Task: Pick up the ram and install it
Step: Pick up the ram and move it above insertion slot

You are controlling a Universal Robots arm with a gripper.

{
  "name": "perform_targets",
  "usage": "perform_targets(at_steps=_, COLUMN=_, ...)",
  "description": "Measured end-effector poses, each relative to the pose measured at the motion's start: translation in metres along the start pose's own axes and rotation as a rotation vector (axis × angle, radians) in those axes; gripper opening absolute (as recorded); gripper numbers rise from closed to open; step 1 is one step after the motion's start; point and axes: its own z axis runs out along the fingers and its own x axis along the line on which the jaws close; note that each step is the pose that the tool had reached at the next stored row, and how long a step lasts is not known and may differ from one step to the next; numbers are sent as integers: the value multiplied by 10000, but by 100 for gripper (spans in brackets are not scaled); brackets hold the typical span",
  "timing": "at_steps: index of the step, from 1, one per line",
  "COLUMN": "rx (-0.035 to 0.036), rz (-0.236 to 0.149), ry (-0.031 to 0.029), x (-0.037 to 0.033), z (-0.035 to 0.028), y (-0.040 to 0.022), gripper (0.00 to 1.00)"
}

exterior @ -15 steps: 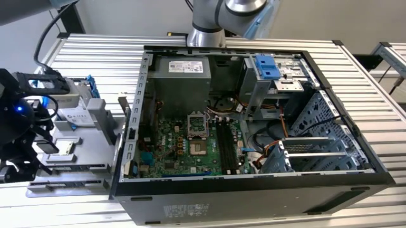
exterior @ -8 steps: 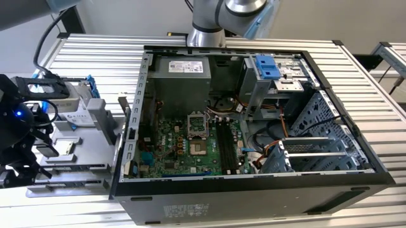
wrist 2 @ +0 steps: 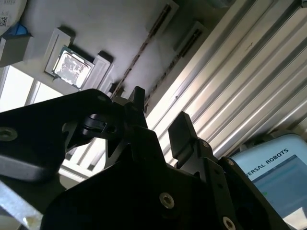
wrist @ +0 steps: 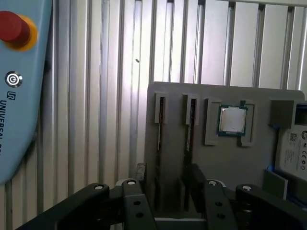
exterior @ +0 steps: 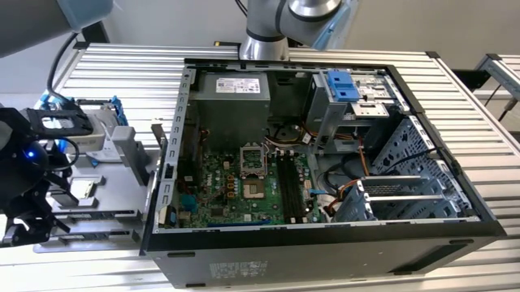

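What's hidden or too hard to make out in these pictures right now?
The ram, first wrist view: edge-on in the gray holder, faces hidden.
Hard drive, first wrist view: cut off by the picture's edge.

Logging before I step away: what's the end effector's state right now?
End effector: open, holding nothing, by the gray tray.

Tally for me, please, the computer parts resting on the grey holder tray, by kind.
Ram sticks: 2
Square silver chip: 1
Hard drive: 1
Total: 4
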Motion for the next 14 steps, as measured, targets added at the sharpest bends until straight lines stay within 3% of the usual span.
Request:
perform_targets(at_steps=6, rx=1, rz=-1, ry=-1, x=6, z=80, y=-2, gripper=100)
perform_targets(at_steps=14, rx=1, rz=0, ry=-1, x=7, z=101, y=-2, gripper=100)
